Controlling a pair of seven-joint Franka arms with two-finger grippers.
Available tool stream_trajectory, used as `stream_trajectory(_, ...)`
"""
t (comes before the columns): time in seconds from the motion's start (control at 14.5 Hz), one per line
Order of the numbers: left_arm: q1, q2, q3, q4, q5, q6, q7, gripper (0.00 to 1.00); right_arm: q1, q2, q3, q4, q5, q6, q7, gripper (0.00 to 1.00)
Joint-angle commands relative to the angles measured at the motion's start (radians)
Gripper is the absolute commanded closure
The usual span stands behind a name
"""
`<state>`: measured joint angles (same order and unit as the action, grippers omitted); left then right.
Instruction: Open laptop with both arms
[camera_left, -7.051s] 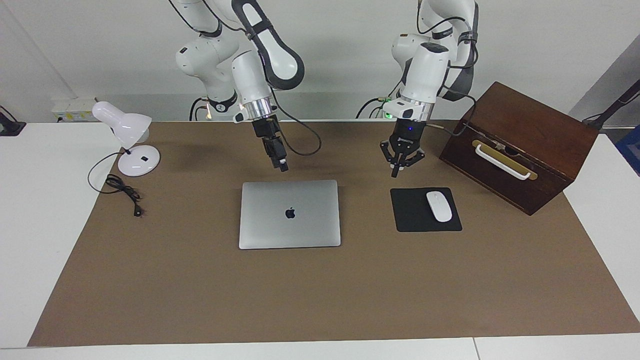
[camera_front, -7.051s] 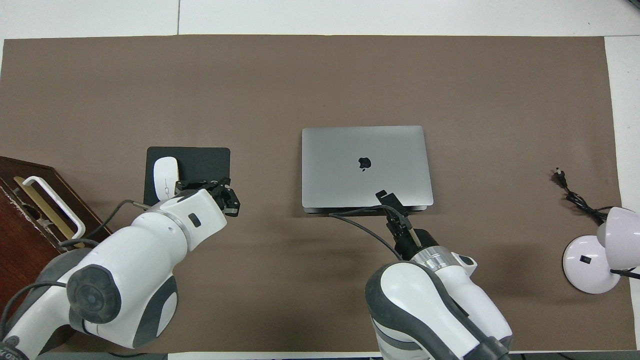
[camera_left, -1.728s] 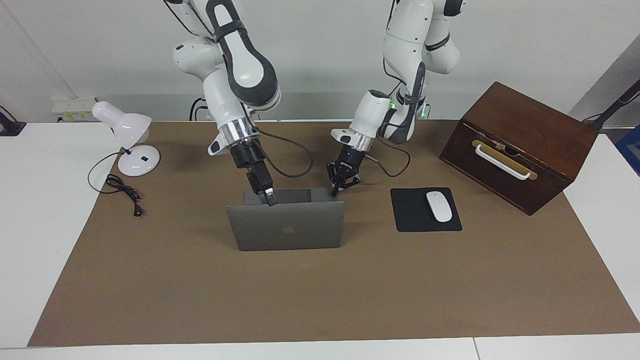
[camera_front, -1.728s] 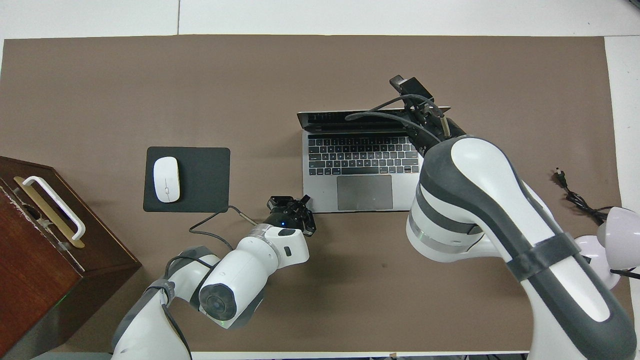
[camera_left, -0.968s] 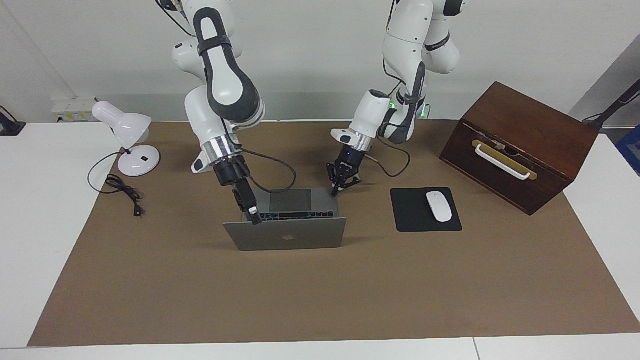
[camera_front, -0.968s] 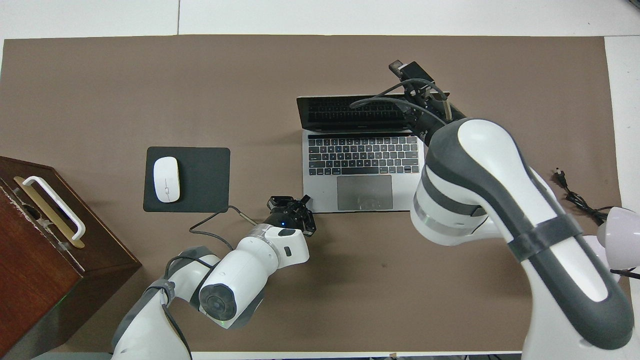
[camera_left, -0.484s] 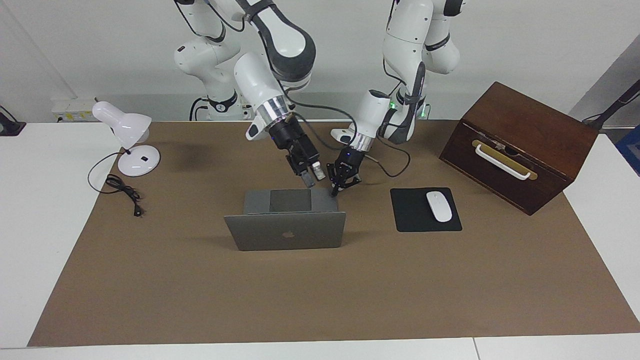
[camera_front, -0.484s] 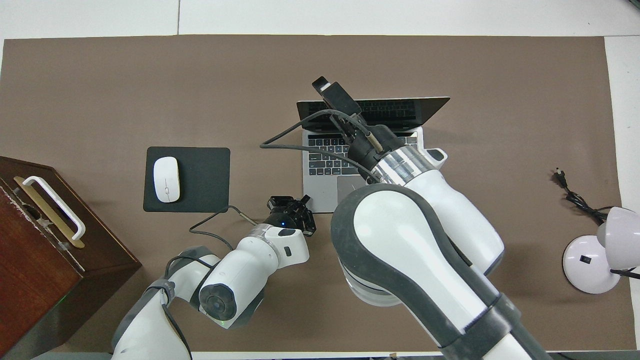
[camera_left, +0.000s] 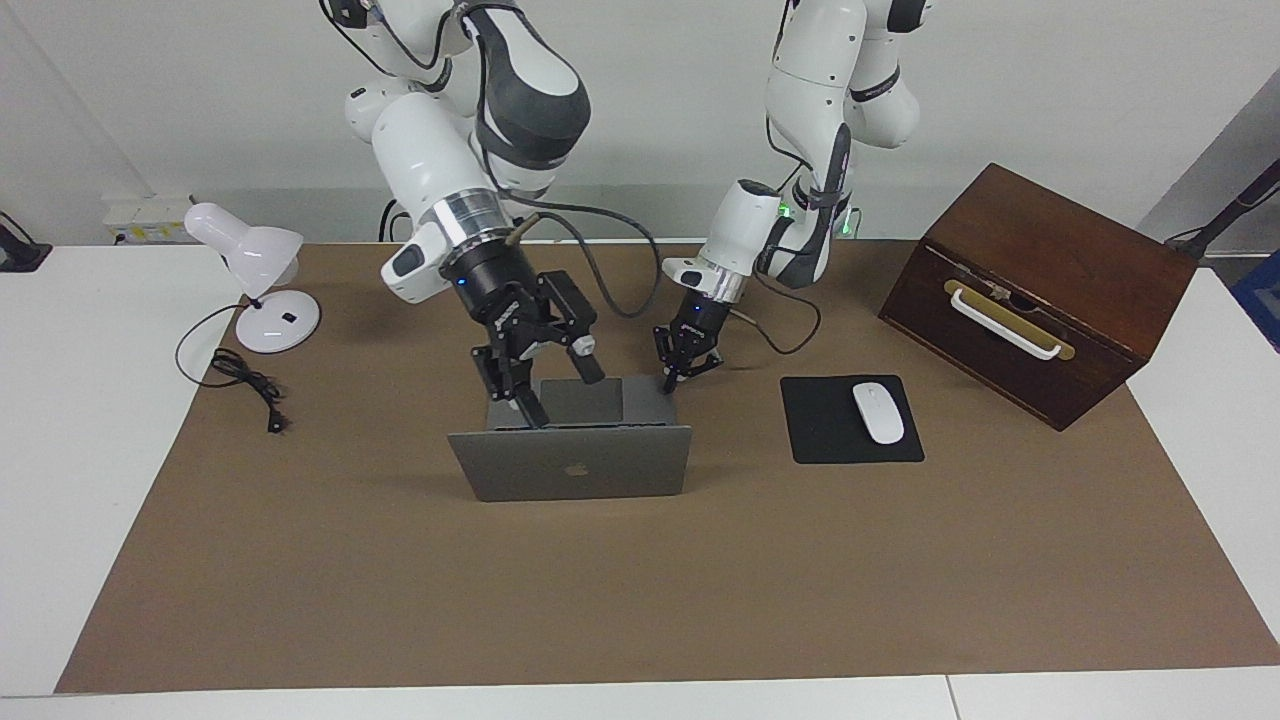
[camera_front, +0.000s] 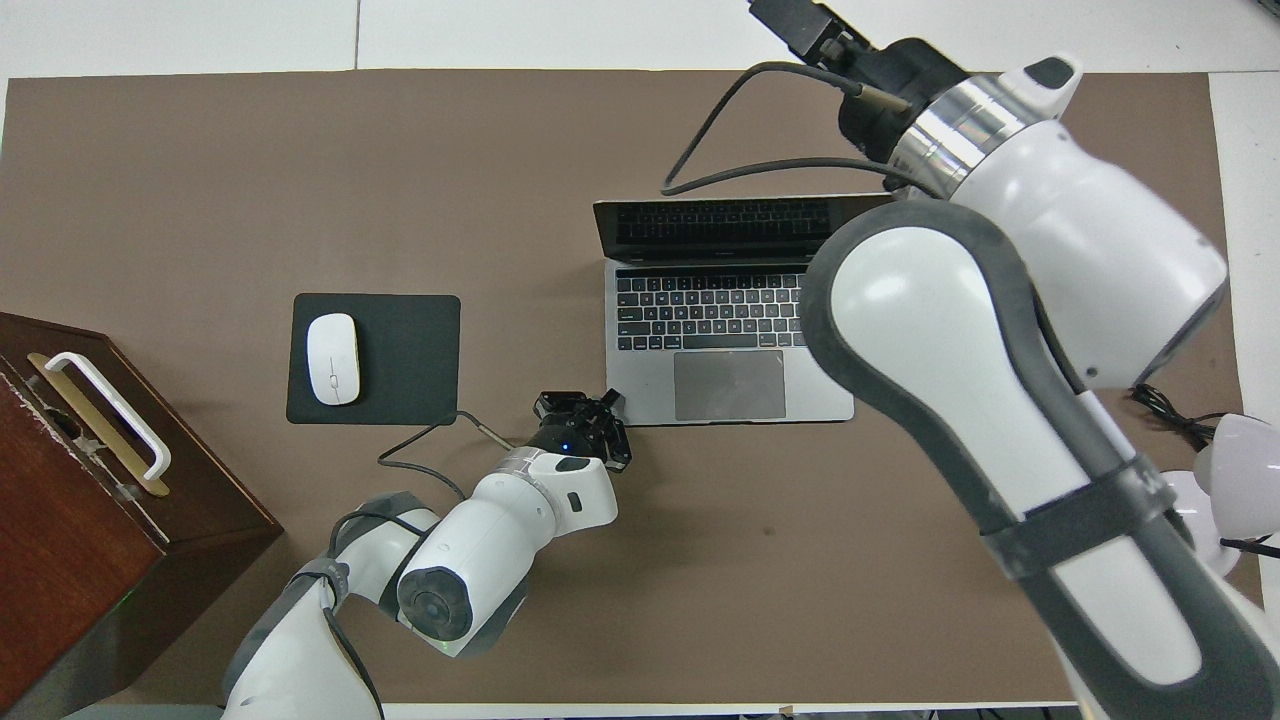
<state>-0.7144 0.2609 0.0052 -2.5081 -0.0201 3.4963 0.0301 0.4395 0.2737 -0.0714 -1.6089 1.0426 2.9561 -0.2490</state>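
Laptop (camera_left: 570, 463) stands open; L gripper (camera_left: 668, 383), fingers closed, is pressed on its deck corner; R gripper (camera_left: 558, 389), fingers spread, is raised over keyboard.

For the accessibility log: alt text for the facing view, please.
The laptop stands open on the brown mat, lid back toward the camera. The left claw, shut, rests on a deck corner; the right claw hangs open over the deck.

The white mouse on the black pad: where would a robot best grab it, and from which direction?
In my judgement, come straight down from above and close the jaws across the narrow middle of the mouse. It lies flat on the mouse pad, low and rounded, its long axis running roughly toward and away from the robots, so only its two long sides offer a hold.
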Motion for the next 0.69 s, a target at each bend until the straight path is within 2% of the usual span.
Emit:
stream_trajectory(0.0,0.015,-0.037,0.012,-0.014,0.005,0.007,-0.007,1.00,-0.114,0.025,0.008,0.099,-0.238,-0.169,-0.009,0.00)
stream_trajectory(0.28,0.044,-0.087,0.010,-0.054,0.005,0.006,-0.007,1.00,-0.251,0.010,0.001,0.147,-0.476,-0.527,-0.009,0.00)
stream_trajectory(0.48,0.047,-0.110,0.012,-0.074,0.005,0.003,-0.007,1.00,-0.333,-0.046,-0.005,0.145,-0.623,-0.852,-0.006,0.00)
stream_trajectory(0.62,0.061,-0.155,0.012,-0.084,0.005,-0.081,-0.009,1.00,-0.350,-0.089,-0.013,0.144,-0.767,-1.030,0.011,0.00)
